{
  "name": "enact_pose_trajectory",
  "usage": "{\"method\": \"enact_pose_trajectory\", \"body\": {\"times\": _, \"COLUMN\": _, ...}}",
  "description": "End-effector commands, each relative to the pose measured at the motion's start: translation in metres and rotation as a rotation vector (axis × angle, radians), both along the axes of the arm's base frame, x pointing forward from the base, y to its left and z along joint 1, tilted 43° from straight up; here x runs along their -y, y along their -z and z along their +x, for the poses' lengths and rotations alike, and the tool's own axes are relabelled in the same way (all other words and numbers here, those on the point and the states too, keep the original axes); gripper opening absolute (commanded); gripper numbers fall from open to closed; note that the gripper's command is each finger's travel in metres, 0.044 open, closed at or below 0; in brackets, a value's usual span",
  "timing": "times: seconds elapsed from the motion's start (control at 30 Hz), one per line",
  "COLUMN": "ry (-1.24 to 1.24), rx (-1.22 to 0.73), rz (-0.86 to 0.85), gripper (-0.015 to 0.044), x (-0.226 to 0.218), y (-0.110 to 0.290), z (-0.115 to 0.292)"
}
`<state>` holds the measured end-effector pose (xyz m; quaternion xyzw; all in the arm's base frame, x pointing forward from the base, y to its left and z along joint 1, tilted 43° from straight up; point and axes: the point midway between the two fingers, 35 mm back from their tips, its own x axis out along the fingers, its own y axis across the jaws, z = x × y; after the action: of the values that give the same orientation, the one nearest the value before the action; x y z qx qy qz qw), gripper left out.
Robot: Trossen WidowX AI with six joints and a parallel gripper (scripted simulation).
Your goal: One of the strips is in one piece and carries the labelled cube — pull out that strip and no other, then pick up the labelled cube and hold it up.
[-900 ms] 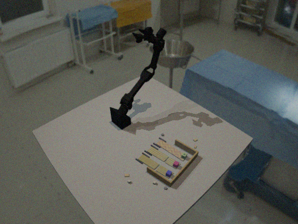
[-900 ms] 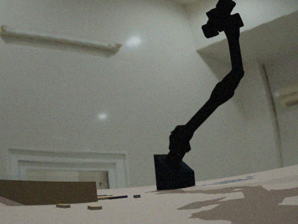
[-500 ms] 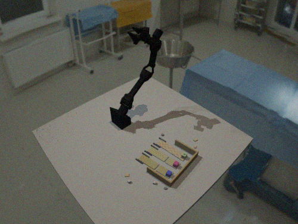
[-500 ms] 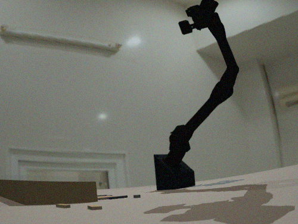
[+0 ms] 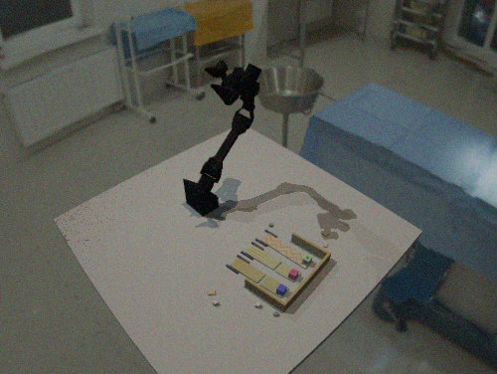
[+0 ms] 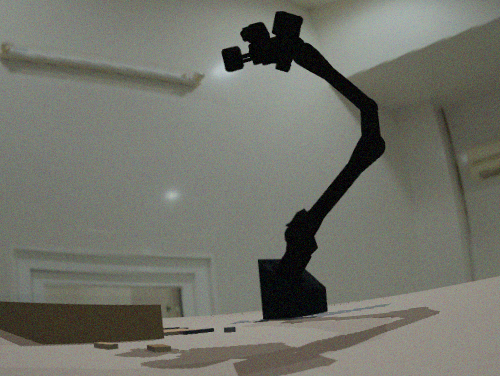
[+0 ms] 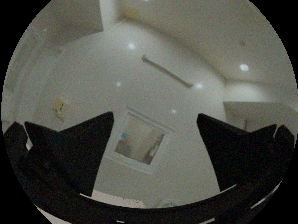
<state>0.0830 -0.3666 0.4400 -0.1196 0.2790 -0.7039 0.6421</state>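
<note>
1. We see the wooden tray (image 5: 318,266) on the counter (image 5: 149,259), with three strips inside carrying blue (image 5: 281,289), pink (image 5: 293,274) and green (image 5: 307,259) cubes.
2. Our hand (image 5: 218,78) hangs high above, well apart from them, fingers spread wide and holding nothing.
</note>
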Motion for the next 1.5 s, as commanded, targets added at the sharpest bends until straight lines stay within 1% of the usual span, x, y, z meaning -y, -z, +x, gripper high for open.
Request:
{"method": "enact_pose_trajectory", "body": {"times": 0.0, "ry": -0.123, "rx": 0.081, "rz": 0.033, "gripper": 0.0400, "x": 0.006, "y": 0.026, "z": 0.032}}
{"method": "enact_pose_trajectory", "body": {"times": 0.1, "ry": -0.251, "rx": 0.126, "rz": 0.094, "gripper": 0.0400, "x": 0.008, "y": 0.059, "z": 0.065}}
{"method": "enact_pose_trajectory", "body": {"times": 0.23, "ry": -0.439, "rx": 0.181, "rz": 0.212, "gripper": 0.0400, "x": -0.001, "y": 0.111, "z": 0.110}}
{"method": "enact_pose_trajectory", "body": {"times": 0.4, "ry": -0.591, "rx": 0.249, "rz": 0.317, "gripper": 0.0400, "x": -0.017, "y": 0.154, "z": 0.146}}
{"method": "enact_pose_trajectory", "body": {"times": 0.57, "ry": -0.796, "rx": 0.373, "rz": 0.488, "gripper": 0.0400, "x": -0.056, "y": 0.214, "z": 0.191}}
{"method": "enact_pose_trajectory", "body": {"times": 0.73, "ry": -0.982, "rx": 0.495, "rz": 0.696, "gripper": 0.0400, "x": -0.111, "y": 0.270, "z": 0.222}}
{"method": "enact_pose_trajectory", "body": {"times": 0.9, "ry": -1.150, "rx": 0.619, "rz": 0.961, "gripper": 0.0400, "x": -0.183, "y": 0.321, "z": 0.233}}
{"method": "enact_pose_trajectory", "body": {"times": 1.03, "ry": -1.255, "rx": 0.707, "rz": 1.200, "gripper": 0.0400, "x": -0.245, "y": 0.352, "z": 0.226}}
{"method": "enact_pose_trajectory", "body": {"times": 1.1, "ry": -1.284, "rx": 0.734, "rz": 1.284, "gripper": 0.0400, "x": -0.266, "y": 0.360, "z": 0.221}}
{"method": "enact_pose_trajectory", "body": {"times": 1.47, "ry": -1.287, "rx": 0.738, "rz": 1.295, "gripper": 0.0400, "x": -0.269, "y": 0.361, "z": 0.220}}
